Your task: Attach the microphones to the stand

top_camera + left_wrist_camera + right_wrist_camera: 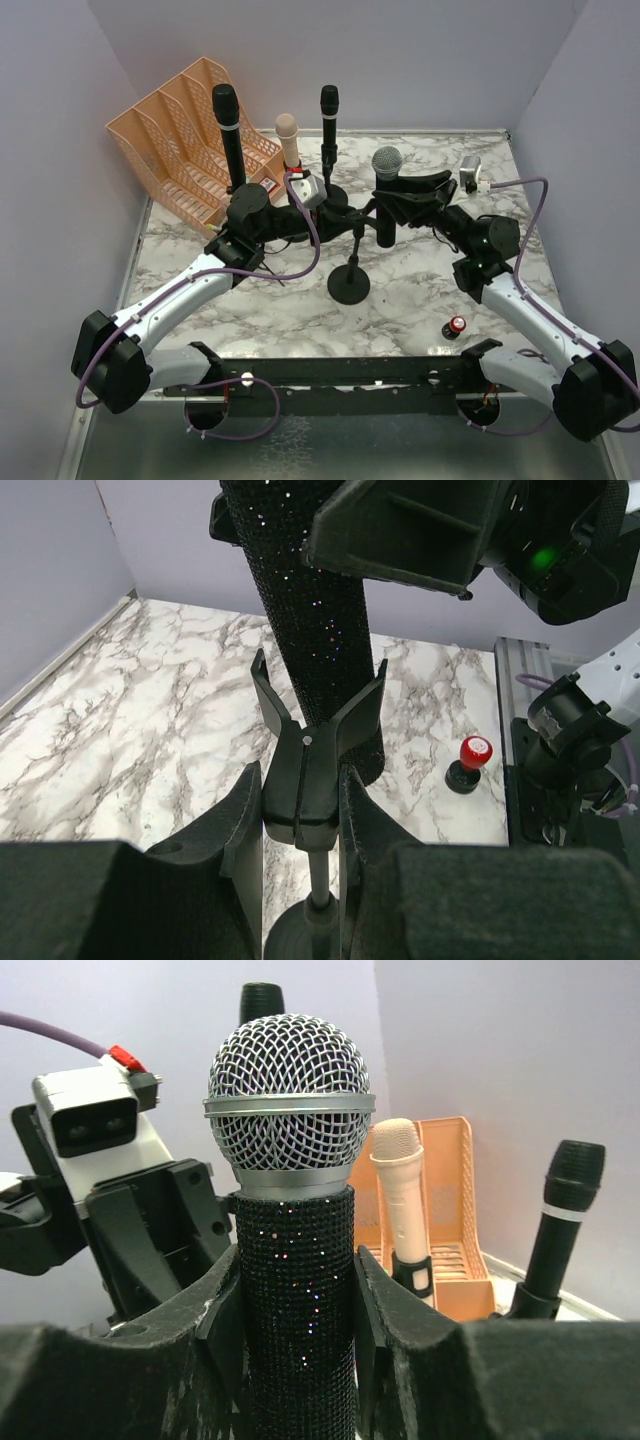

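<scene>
Fingers (215, 1335) of the right gripper (295, 1360) are clamped on the glitter-studded barrel of the silver-mesh microphone (290, 1110), just below its head. The microphone is held upright above the middle of the worktop (250, 300). The left gripper (300, 815) is closed on the stem of a U-shaped clip (310, 730) of the stand (350, 285). The barrel's lower end lies against the clip's prongs; whether it is seated cannot be told.

A black microphone (228, 125), a peach-pink microphone (288, 135) and a thinner black microphone (329, 110) are seen upright farther back, apparently already in holders.

The silver-mesh microphone is judged rigid and weighted toward the head. Its studded barrel should resist slipping, while the mesh could be dented. It is best gripped on the barrel, as now, with the clip braced, since a firm push is probably needed to spring the prongs apart.
</scene>
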`<state>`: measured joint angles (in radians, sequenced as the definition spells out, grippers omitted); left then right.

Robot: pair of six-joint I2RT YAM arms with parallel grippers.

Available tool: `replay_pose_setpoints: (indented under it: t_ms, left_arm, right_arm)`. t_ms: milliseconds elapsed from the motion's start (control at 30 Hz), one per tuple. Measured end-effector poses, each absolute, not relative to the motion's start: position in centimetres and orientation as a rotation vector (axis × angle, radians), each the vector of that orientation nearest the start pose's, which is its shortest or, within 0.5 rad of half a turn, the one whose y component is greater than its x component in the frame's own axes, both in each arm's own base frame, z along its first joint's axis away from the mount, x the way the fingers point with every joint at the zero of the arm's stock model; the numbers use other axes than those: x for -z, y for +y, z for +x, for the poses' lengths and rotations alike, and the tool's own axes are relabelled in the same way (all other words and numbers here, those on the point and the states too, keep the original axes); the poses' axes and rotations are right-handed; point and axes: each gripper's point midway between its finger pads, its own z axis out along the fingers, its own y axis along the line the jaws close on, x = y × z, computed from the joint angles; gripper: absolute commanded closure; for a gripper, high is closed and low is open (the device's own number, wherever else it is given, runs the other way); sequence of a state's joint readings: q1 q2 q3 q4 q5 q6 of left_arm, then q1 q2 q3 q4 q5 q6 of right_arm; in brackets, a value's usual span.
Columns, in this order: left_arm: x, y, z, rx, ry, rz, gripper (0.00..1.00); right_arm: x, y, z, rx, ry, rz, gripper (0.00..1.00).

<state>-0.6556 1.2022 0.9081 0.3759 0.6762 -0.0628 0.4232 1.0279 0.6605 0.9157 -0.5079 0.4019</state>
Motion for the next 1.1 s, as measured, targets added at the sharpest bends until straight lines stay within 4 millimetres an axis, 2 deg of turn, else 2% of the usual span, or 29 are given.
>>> replay_pose_setpoints:
  t_ms: [467, 733, 1033, 1067, 1100]
  left_arm:
    - [-32.2, -32.8, 23.9, 1.08, 1.256, 0.994, 1.0]
    - [-32.1, -32.9, 23.6, 1.1, 1.245, 1.013, 1.0]
    - [-32.2, -33.1, 23.7, 1.113, 1.244, 1.024, 1.0]
    - [-32.2, -33.1, 23.7, 1.113, 1.244, 1.025, 0.91]
    - [-32.2, -33.1, 23.7, 1.115, 1.246, 1.025, 0.76]
  right_arm:
    - [-38.5, 24.8, 26.3, -1.122, 0.982, -0.567, 0.88]
    - [-38.7, 25.1, 25.4, -1.149, 0.924, -0.61, 0.87]
    - [-38.8, 25.2, 25.3, -1.165, 0.874, -0.624, 0.87]
    - [-38.9, 25.2, 25.3, -1.165, 0.87, -0.625, 0.86]
    - [-38.9, 25.2, 25.2, -1.165, 0.867, -0.626, 0.85]
